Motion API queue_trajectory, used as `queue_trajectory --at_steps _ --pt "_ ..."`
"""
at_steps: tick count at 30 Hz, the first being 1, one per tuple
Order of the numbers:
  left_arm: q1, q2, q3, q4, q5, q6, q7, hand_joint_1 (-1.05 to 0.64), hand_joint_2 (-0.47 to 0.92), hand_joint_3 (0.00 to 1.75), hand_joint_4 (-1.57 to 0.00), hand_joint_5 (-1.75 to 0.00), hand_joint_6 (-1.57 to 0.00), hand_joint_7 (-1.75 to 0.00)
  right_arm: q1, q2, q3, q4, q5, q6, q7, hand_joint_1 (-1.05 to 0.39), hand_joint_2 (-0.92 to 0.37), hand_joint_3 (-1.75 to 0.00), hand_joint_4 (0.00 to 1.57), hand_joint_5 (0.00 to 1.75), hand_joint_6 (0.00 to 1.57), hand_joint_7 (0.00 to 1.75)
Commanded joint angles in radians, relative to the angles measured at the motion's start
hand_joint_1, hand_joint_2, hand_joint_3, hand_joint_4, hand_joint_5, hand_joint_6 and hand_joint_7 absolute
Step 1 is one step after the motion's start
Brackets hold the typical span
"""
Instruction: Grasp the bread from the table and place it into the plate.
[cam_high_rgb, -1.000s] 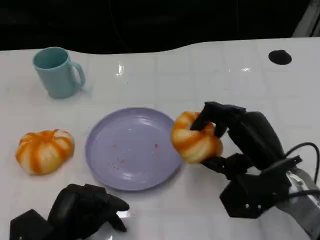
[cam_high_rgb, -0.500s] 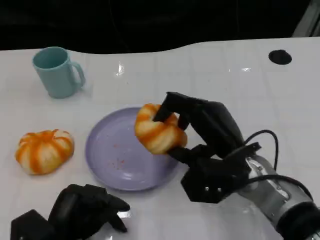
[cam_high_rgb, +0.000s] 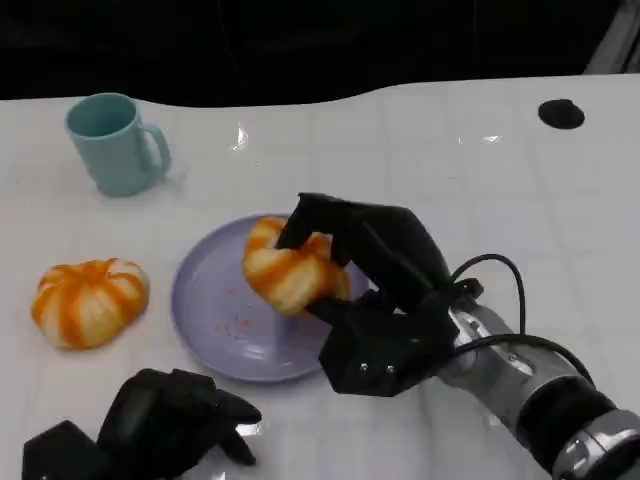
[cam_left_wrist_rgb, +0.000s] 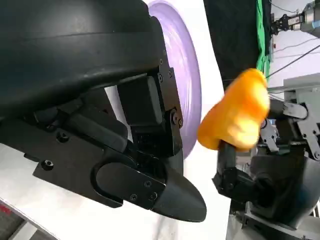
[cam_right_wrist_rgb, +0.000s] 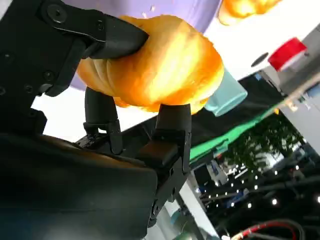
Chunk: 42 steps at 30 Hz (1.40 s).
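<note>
My right hand (cam_high_rgb: 375, 265) grips an orange-and-white striped bread roll (cam_high_rgb: 285, 273) and holds it over the right half of the lilac plate (cam_high_rgb: 215, 310). In the right wrist view the fingers (cam_right_wrist_rgb: 107, 35) wrap the roll (cam_right_wrist_rgb: 160, 65) with the plate (cam_right_wrist_rgb: 165, 7) behind it. The left wrist view catches the held roll (cam_left_wrist_rgb: 240, 117) beside the plate's rim (cam_left_wrist_rgb: 187, 75). A second striped roll (cam_high_rgb: 88, 300) lies on the table left of the plate. My left hand (cam_high_rgb: 165, 425) rests low at the front left, fingers curled in with nothing in them.
A teal mug (cam_high_rgb: 113, 143) stands at the back left, its handle toward the right. A small black round spot (cam_high_rgb: 559, 113) sits on the white table at the back right. The table's far edge runs along a dark background.
My right hand has carried the roll leftward from beside the plate's right rim to above the plate. The left hand, second roll and mug have not moved.
</note>
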Motion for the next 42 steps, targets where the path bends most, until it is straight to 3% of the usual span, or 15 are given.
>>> queue_trajectory --at_steps 1,2,3,4,6,12,19,24,29,34,41,42 --pt "0.009 0.014 0.000 -0.003 0.005 -0.003 0.007 -1.05 0.91 0.00 -1.39 -0.86 -1.57 -0.24 -0.024 -0.011 0.019 0.008 -0.008 0.025 0.036 -0.23 -0.59 -0.64 0.52 0.65 0.73 0.14" --pt "0.009 0.014 0.000 -0.003 0.007 -0.003 0.009 -1.05 0.91 0.00 -1.39 -0.86 -1.57 -0.24 -0.022 -0.018 0.026 -0.001 -0.012 0.030 0.053 -0.25 -0.62 -0.57 0.50 0.55 0.71 0.09" --pt "0.009 0.014 -0.001 -0.003 0.008 -0.005 0.010 -1.05 0.91 0.00 -1.39 -0.86 -1.57 -0.24 -0.019 -0.027 0.034 -0.015 -0.017 0.038 0.075 -0.31 -0.68 -0.47 0.38 0.45 0.59 0.05" --pt "0.009 0.015 0.000 -0.001 0.009 -0.008 0.010 -1.05 0.92 0.00 -1.39 -0.86 -1.57 -0.24 -0.015 -0.037 0.043 -0.033 -0.024 0.045 0.097 -0.39 -0.81 -0.27 0.24 0.39 0.44 0.02" --pt "0.008 0.014 0.001 0.003 0.007 -0.012 0.008 -1.05 0.92 0.00 -1.39 -0.86 -1.57 -0.24 -0.005 -0.051 0.052 -0.066 -0.030 0.056 0.128 -0.46 -0.89 -0.14 0.12 0.36 0.32 0.01" --pt "0.006 0.014 0.005 0.005 0.009 -0.012 0.010 -1.05 0.92 0.00 -1.39 -0.85 -1.57 -0.24 0.040 -0.091 0.053 -0.177 -0.003 0.073 0.235 -0.62 -0.92 -0.19 0.00 0.34 0.23 0.00" --pt "0.004 0.010 0.004 0.004 0.014 -0.010 0.018 -1.05 0.92 0.00 -1.39 -0.85 -1.57 -0.24 0.126 -0.158 0.023 -0.340 0.041 0.063 0.313 -0.64 -0.92 -0.21 0.05 0.42 0.28 0.02" --pt "0.005 0.008 0.004 0.002 0.016 -0.013 0.019 -1.05 0.92 0.00 -1.39 -0.85 -1.57 -0.24 0.235 -0.185 -0.039 -0.459 0.158 0.011 0.368 -0.58 -0.92 -0.15 0.11 0.48 0.33 0.04" --pt "0.006 0.005 0.004 -0.001 0.011 -0.013 0.014 -1.05 0.92 0.01 -1.39 -0.85 -1.57 -0.23 0.331 -0.211 -0.086 -0.578 0.273 -0.002 0.465 -0.56 -0.92 -0.21 0.16 0.54 0.38 0.07" --pt "0.007 0.003 0.002 -0.007 0.013 -0.008 0.018 -1.05 0.92 0.01 -1.39 -0.85 -1.57 -0.23 0.430 -0.214 -0.139 -0.672 0.396 -0.026 0.533 -0.51 -0.92 -0.16 0.30 0.63 0.51 0.12" --pt "0.008 0.002 -0.001 -0.010 0.020 -0.009 0.022 -1.05 0.92 0.01 -1.39 -0.85 -1.57 -0.23 0.536 -0.196 -0.203 -0.664 0.612 -0.155 0.642 -0.40 -0.92 -0.16 0.50 0.74 0.71 0.21" --pt "0.009 0.002 -0.002 -0.012 0.019 -0.005 0.022 -1.05 0.92 0.01 -1.39 -0.85 -1.57 -0.23 0.550 -0.189 -0.212 -0.660 0.647 -0.169 0.660 -0.35 -0.92 -0.19 0.52 0.91 0.75 0.28"
